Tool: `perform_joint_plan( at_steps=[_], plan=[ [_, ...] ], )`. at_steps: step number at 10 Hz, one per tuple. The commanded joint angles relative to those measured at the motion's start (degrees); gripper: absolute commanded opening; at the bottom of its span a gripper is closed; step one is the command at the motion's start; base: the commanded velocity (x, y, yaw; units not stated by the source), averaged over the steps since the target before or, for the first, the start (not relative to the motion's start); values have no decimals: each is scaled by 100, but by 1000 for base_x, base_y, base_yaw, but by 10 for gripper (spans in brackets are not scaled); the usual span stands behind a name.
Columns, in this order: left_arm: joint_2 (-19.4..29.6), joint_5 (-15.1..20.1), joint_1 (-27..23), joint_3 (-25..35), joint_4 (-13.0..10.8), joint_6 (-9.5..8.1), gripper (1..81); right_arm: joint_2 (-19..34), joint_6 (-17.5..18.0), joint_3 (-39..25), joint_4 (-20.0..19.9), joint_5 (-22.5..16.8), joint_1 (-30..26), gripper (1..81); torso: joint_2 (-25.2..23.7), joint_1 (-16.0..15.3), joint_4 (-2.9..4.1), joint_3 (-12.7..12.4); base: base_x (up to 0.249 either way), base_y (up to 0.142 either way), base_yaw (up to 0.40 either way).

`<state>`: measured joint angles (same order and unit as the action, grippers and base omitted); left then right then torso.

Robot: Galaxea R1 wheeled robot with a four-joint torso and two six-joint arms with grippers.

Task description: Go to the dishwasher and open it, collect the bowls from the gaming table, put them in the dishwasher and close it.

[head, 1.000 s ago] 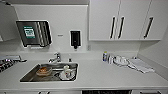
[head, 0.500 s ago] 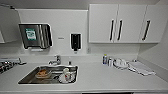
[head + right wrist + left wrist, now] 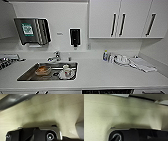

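view barely changed since a second ago, sink (image 3: 48, 71) still left of centre | robot repositioning at surface (image 3: 105, 75) | dishwasher (image 3: 107, 91) dark edge below surface, right of sink | hands: cannot tell

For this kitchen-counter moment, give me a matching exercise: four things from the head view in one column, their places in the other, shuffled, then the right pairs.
Things:
1. orange bowl
2. small bottle
3. paper towel dispenser
4. folded cloth

Places:
A. on the wall, above the counter's left part
B. inside the sink
C. on the counter at the far right
D. standing at the back of the counter, right of the sink

Pairs: 1-B, 2-D, 3-A, 4-C
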<state>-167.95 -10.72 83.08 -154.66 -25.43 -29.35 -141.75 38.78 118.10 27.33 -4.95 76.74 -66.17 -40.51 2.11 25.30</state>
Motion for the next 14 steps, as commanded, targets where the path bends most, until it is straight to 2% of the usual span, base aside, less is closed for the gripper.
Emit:
perform_joint_plan(
  at_steps=[1, 3, 4, 7, 8, 9, 10, 11, 14],
  plan=[
    [51, 157, -384, -29, 12, 0, 811, 128, -11, 0, 61, -208, -418, 811, 0, 0, 0, -6, 0, 0, 0],
    [51, 183, -384, -29, 20, 0, 811, -206, 16, 325, 27, -130, -418, 811, -2, 0, 0, 26, 0, 0, 0],
    [77, 193, -384, -29, 29, 0, 811, -364, 7, 501, 35, -94, -426, 811, -575, -369, 0, 19, 0, 0, 0],
    [59, 175, -384, -29, 29, 0, 811, -444, -11, 669, 62, -94, -383, 811, -807, -514, 0, 22, 0, 0, 0],
    [42, 175, -384, -29, 20, 0, 811, -418, -2, 695, 62, -85, -365, 811, -433, -269, 0, 22, 0, 0, 0],
    [42, 175, -384, -29, 12, 0, 811, -400, 24, 696, 0, -68, -356, 811, -610, -378, 0, 22, 0, 0, 0],
    [42, 175, -384, -29, 3, -9, 811, -330, 68, 704, -9, 126, -373, 811, -660, -411, 0, 22, 0, 0, 0],
    [42, 175, -384, -29, 12, -8, 811, -208, 381, 660, -338, 388, -391, 811, -714, -448, 0, 22, 0, 0, 0],
    [33, 175, -384, -29, 12, 0, 811, -224, 1235, 668, -1621, 609, -409, 811, -725, -448, 0, 19, 0, 0, 0]
  ],
)
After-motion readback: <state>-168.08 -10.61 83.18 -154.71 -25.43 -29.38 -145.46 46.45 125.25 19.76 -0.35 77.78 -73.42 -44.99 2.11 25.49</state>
